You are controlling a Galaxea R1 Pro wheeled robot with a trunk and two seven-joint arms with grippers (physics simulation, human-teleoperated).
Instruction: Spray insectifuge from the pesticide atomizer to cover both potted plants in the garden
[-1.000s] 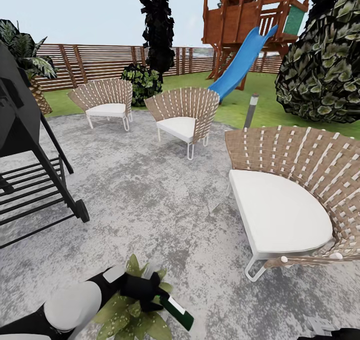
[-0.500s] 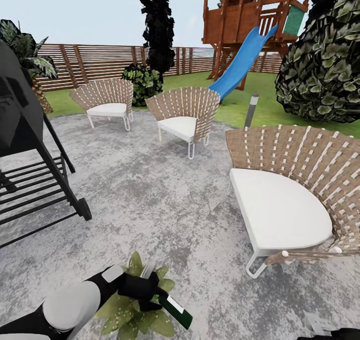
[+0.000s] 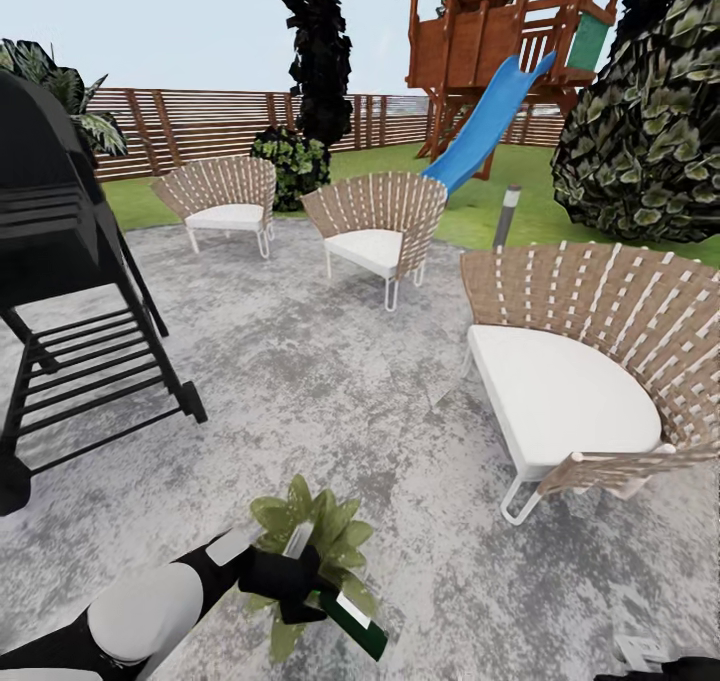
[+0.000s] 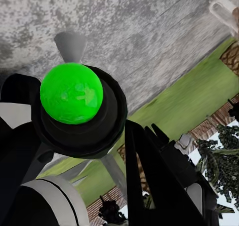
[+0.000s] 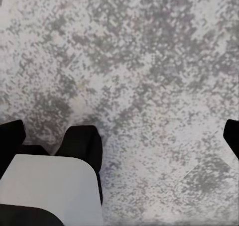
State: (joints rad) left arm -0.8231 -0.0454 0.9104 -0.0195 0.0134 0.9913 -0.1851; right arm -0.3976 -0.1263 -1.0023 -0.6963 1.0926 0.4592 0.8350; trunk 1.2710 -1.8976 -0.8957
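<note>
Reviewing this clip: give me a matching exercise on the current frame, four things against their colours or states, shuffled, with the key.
Things:
1. slide
2. nearest chair's seat cushion
3. pesticide atomizer
4. potted plant

Descriptions:
A. held in the left tool, tilted
B. blue
C. light green, standing on the grey patio
D. white

Pairs: 1-B, 2-D, 3-A, 4-C
</note>
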